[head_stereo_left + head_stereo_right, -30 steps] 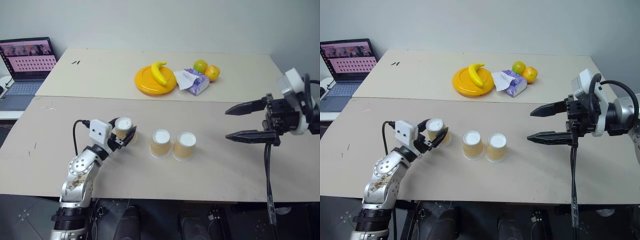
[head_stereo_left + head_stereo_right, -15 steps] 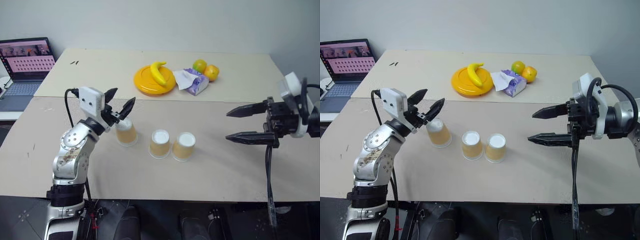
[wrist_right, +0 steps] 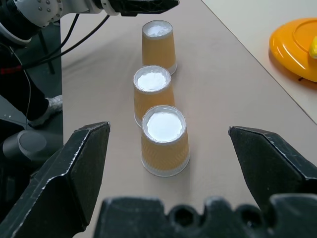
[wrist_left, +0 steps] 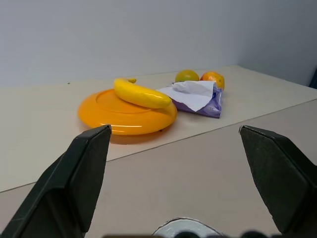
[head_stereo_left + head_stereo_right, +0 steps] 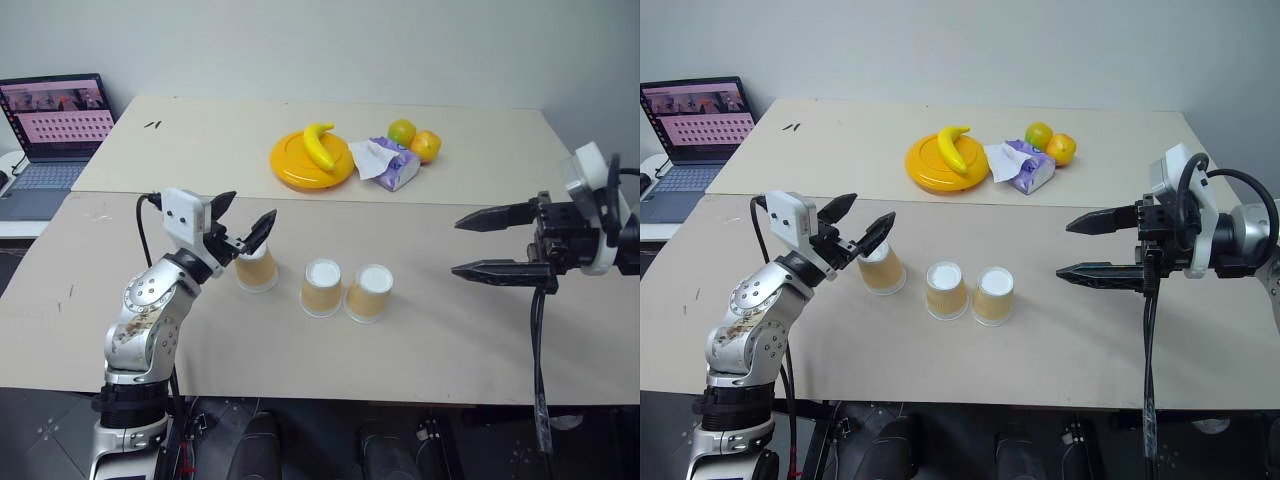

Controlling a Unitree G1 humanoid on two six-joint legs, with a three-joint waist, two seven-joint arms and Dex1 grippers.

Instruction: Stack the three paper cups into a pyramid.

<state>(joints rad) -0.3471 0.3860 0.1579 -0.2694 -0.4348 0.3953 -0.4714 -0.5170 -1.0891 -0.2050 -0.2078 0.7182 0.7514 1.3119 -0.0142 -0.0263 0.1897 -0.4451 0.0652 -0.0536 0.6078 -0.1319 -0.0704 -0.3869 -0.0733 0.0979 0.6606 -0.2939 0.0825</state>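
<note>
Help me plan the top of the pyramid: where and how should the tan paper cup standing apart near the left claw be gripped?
Grip the lone tan paper cup across its tapered sides, probably mid-height, coming from above. It stands upside down with space around it, apart from the two other cups, and the open left claw hangs right above it.

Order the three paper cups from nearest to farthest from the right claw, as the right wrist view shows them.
Seen from the right claw, in the right wrist view:
1. The nearest cup, at the row's right end, close to the middle one.
2. The middle cup, just behind it.
3. The far cup, set apart at the left end, under the open left claw.
</note>
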